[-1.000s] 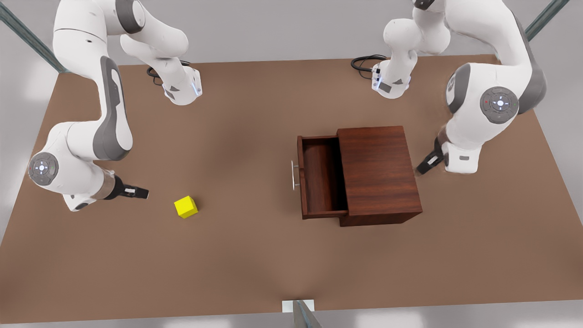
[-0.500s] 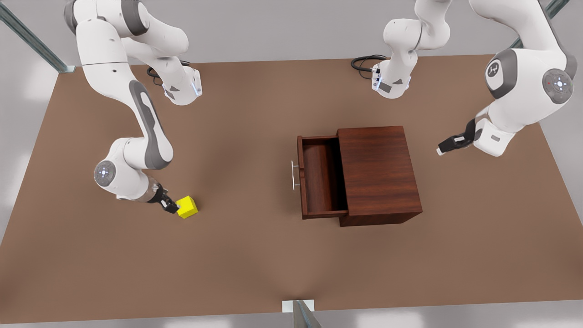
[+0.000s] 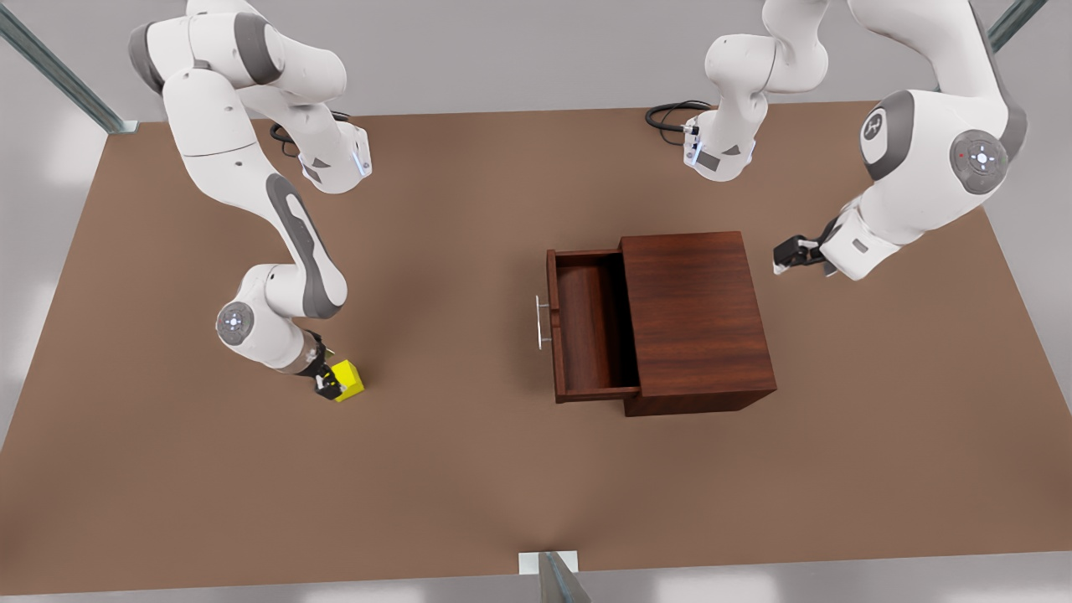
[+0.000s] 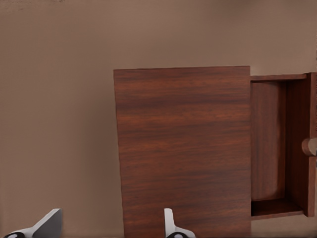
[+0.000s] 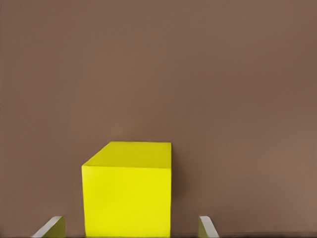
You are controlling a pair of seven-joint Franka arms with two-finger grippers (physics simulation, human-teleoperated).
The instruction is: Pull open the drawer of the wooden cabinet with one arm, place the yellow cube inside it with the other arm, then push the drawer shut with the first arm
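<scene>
One brown tabletop (image 3: 469, 486) carries everything: two white Franka arms bolted along its far edge, one wooden cabinet (image 3: 695, 322), one drawer (image 3: 586, 327) and one yellow cube (image 3: 349, 378). I can read no writing anywhere.

The wooden cabinet sits right of the tabletop's centre in the front view. Its single drawer is pulled out toward the front view's left, with one thin silver bar handle (image 3: 542, 322) on its front.

The left gripper (image 3: 791, 254) hangs just beyond the cabinet's back, nearer the tabletop's edge at the front view's right, fingers (image 4: 171, 225) spread apart with nothing between them.

The right gripper (image 3: 328, 385) is down at the cube, which rests on the tabletop well apart from the drawer, toward the edge at the front view's left. Its fingertips (image 5: 207, 227) stand one on each side of the cube, apart, with a gap visible on both sides.
</scene>
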